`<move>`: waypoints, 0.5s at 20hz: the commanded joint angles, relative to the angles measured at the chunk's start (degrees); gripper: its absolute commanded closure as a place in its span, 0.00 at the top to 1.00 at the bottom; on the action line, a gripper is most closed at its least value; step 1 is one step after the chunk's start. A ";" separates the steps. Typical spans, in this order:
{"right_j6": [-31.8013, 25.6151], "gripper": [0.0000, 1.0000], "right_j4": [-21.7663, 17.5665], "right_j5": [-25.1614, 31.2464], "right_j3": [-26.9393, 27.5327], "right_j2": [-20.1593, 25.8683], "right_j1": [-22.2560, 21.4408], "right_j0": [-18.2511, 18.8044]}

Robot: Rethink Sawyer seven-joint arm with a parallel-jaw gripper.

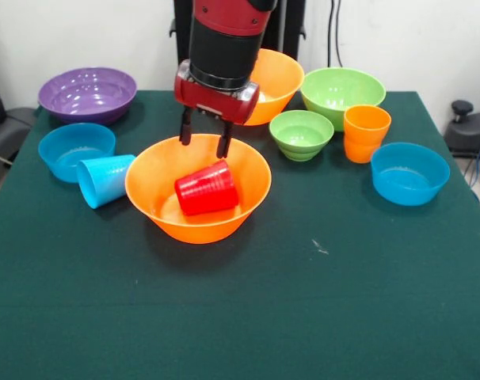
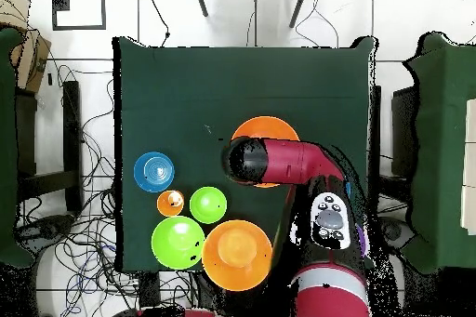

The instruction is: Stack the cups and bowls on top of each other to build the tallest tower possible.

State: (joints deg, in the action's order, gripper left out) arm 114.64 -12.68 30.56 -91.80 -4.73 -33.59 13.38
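The tool [image 1: 203, 141] hangs with fingers apart and empty over the orange bowl [image 1: 157, 202] at frame center; the red cup [image 1: 206, 188] lies tipped inside, probably awaiting a grasp; no tower stands yet.

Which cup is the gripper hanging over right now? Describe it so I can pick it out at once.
Start at the large orange bowl in the middle of the green table, right under the open gripper. Inside it lies the red cup, tipped on its side. The light blue cup also lies on its side, but outside the bowl against its wall, and the orange cup stands upright farther off.
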 commanded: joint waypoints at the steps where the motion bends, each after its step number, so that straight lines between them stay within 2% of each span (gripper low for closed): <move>1: 7.50 1.00 0.19 -4.06 2.70 1.25 2.90 -1.00; 6: 5.06 1.00 0.07 -5.45 2.42 2.62 3.16 1.09; 10: 3.68 1.00 -0.48 -8.13 3.04 3.97 5.15 3.13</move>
State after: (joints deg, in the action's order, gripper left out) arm 114.64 -12.68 29.38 -91.76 -5.66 -33.43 14.13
